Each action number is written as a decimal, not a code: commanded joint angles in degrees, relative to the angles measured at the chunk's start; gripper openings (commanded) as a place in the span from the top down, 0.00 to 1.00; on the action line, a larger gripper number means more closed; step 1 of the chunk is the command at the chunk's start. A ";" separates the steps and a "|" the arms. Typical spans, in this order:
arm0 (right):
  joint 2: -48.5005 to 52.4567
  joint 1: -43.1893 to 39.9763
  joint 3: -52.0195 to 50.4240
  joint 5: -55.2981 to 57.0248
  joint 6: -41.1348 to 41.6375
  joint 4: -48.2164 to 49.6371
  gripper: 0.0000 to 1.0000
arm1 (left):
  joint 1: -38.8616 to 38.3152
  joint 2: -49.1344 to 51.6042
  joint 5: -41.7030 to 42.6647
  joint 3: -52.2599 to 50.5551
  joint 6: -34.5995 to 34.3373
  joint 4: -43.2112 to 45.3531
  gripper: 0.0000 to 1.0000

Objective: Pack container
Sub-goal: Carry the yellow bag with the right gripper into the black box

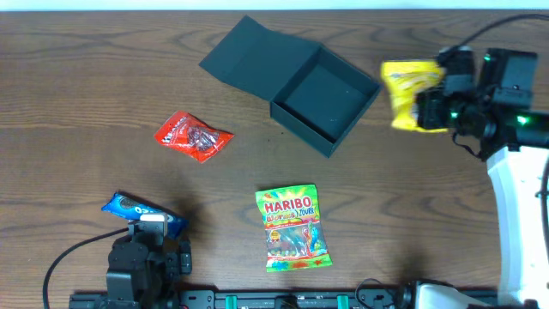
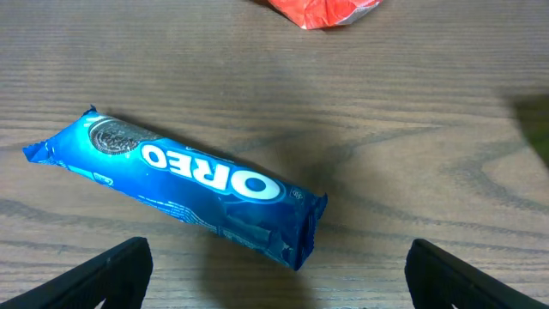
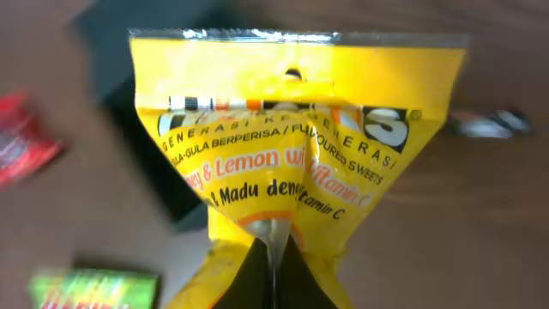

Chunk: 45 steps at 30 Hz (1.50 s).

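The container, a dark square box with its flap lid folded back to the upper left, stands open and looks bare inside at the table's back centre. My right gripper is shut on a yellow candy bag, held in the air just right of the box; in the right wrist view the yellow candy bag fills the frame with the box dark behind it. My left gripper hangs open at the front left, just short of a blue Oreo pack, touching nothing.
A red snack packet lies left of the box. A Haribo bag lies at the front centre. The Oreo pack lies at the front left, in front of the left arm. The right arm's white link is at the right edge.
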 commanded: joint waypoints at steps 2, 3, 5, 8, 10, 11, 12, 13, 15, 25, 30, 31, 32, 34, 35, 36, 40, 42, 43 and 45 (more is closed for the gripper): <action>-0.09 3.67 6.14 -8.83 -15.47 -4.74 0.99 | 0.09 -0.35 -0.63 -1.55 0.81 -1.40 0.05; 0.11 4.11 7.37 -9.57 -16.39 -5.09 0.99 | 0.09 -0.35 -0.61 -1.55 0.81 -1.40 0.05; 1.16 4.15 9.73 -12.00 -18.10 -5.03 0.99 | 0.09 -0.35 -0.61 -1.55 0.81 -1.40 0.05; 4.24 4.17 13.22 -15.21 -19.54 -5.22 0.99 | 0.09 -0.35 -0.61 -1.55 0.79 -1.40 0.05; 8.24 4.15 16.06 -17.42 -20.17 -4.79 0.99 | 0.09 -0.35 -0.63 -1.55 0.81 -1.40 0.05; 11.04 4.17 18.05 -17.68 -20.15 -4.85 0.99 | 0.09 -0.35 -0.61 -1.55 0.81 -1.40 0.05; 13.75 4.17 20.06 -17.68 -20.15 -5.40 0.99 | 0.09 -0.35 -0.63 -1.55 0.81 -1.40 0.05; 16.20 4.17 21.73 -17.68 -20.20 -5.90 0.99 | 0.09 -0.35 -0.63 -1.55 0.81 -1.40 0.05; 21.57 4.20 25.44 -18.36 -21.75 -7.52 0.99 | 0.09 -0.35 -0.61 -1.55 0.81 -1.40 0.05; 39.08 5.79 36.92 -19.12 -31.69 -15.04 0.99 | 0.09 -0.35 -0.63 -1.55 0.79 -1.40 0.05; 41.90 7.23 36.92 -19.04 -33.62 -14.58 0.99 | 0.09 -0.35 -0.63 -1.55 0.81 -1.40 0.05; 42.45 7.58 36.92 -18.88 -34.10 -14.10 0.99 | 0.09 -0.35 -0.61 -1.55 0.81 -1.40 0.05; 42.69 7.72 36.89 -18.78 -34.14 -13.57 0.99 | 0.09 -0.35 -0.63 -1.55 0.81 -1.40 0.05; 43.19 7.78 36.87 -18.73 -34.21 -12.00 0.99 | 0.09 -0.35 -0.63 -1.55 0.81 -1.40 0.05; 43.50 7.78 36.87 -18.71 -34.71 -11.19 0.99 | 0.09 -0.35 -0.63 -1.55 0.81 -1.40 0.05; 43.54 7.76 36.85 -18.73 -34.75 -10.69 0.99 | 0.09 -0.35 -0.61 -1.55 0.81 -1.40 0.05; 44.13 7.76 36.85 -18.71 -36.28 -9.51 0.99 | 0.09 -0.35 -0.63 -1.55 0.81 -1.40 0.05; 44.52 7.74 36.83 -18.71 -37.38 -8.96 0.99 | 0.09 -0.35 -0.63 -1.55 0.81 -1.40 0.05; 45.00 7.74 36.83 -18.73 -37.51 -8.37 0.99 | 0.09 -0.35 -0.61 -1.55 0.81 -1.40 0.05; 45.51 7.69 36.83 -18.75 -37.48 -7.54 0.99 | 0.09 -0.35 -0.63 -1.55 0.81 -1.40 0.05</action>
